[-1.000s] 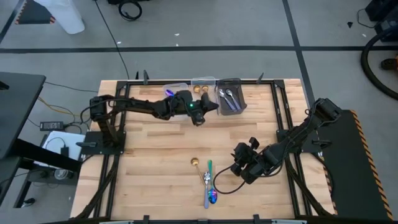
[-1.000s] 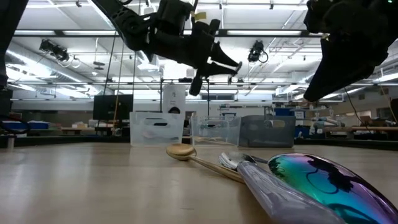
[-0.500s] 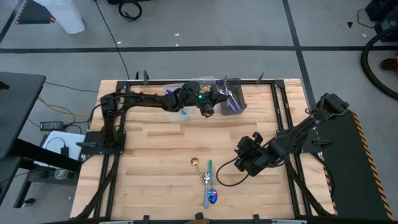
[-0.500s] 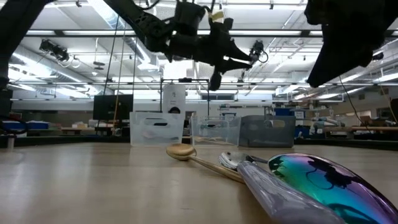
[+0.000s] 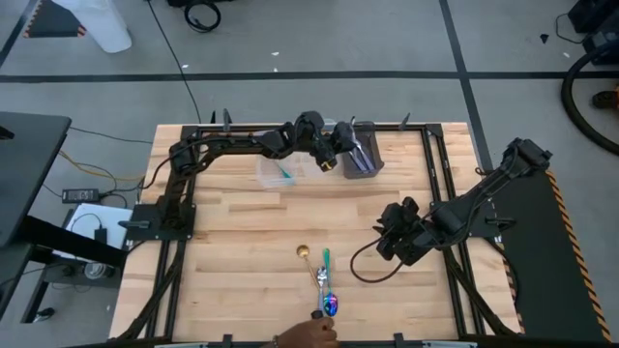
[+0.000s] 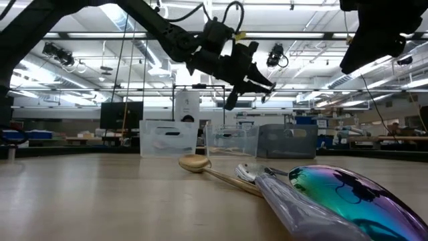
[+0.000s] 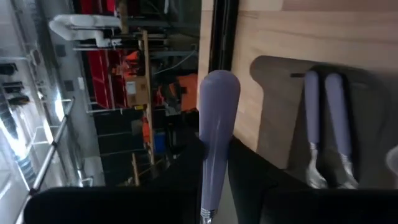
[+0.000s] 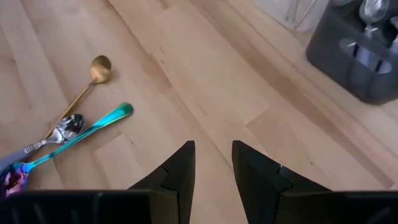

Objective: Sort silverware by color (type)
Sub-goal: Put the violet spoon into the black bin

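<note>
Pale blond wood tabletop point(image 5: 242, 222) with plank-seam stripes, framed in black; black arms and hands. Gold spoon point(image 8: 87, 82); shiny silver spoon point(image 8: 59, 134); teal-handled spoon point(image 8: 74, 138) with iridescent blue-purple bowl. Silver utensil point(image 7: 214, 140) with lavender tint; dark grey bin point(image 5: 360, 150) of silver spoons, clear bin point(image 5: 280, 172) beside.

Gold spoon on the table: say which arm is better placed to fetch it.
Right. The right gripper hangs part open, high and well to the right of the gold spoon; the left gripper is over the grey bin, shut on a silver utensil.
</note>
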Controlling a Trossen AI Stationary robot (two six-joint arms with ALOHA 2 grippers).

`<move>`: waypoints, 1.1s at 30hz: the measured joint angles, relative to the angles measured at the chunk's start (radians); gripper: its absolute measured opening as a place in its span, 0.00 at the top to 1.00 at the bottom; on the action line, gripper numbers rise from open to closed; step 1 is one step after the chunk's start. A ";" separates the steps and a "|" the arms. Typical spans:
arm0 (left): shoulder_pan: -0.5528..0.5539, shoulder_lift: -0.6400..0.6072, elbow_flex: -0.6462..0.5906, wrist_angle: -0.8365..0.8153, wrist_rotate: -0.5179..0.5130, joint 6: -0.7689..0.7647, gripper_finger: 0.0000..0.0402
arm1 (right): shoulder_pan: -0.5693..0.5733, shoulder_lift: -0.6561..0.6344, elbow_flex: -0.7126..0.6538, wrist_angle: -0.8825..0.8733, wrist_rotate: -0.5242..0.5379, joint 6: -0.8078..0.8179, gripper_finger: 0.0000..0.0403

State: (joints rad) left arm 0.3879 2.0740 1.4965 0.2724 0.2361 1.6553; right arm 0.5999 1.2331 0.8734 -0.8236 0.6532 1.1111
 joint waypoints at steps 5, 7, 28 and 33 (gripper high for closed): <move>0.016 0.003 -0.001 -0.027 0.038 0.036 0.85 | 0.000 -0.036 0.000 -0.032 0.032 -0.021 0.71; 0.021 0.003 -0.001 -0.014 0.053 0.032 0.85 | -0.003 -0.046 0.000 -0.032 0.056 -0.035 0.71; 0.030 0.222 0.333 -0.226 0.121 -0.087 0.85 | -0.105 -0.053 0.000 -0.012 0.086 -0.068 0.71; 0.030 0.247 0.396 -0.341 0.098 -0.094 0.85 | -0.105 -0.053 0.000 -0.009 0.086 -0.073 0.71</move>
State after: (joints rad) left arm 0.4179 2.3211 1.8927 -0.0690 0.3341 1.5608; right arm 0.4946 1.1801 0.8738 -0.8328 0.7391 1.0386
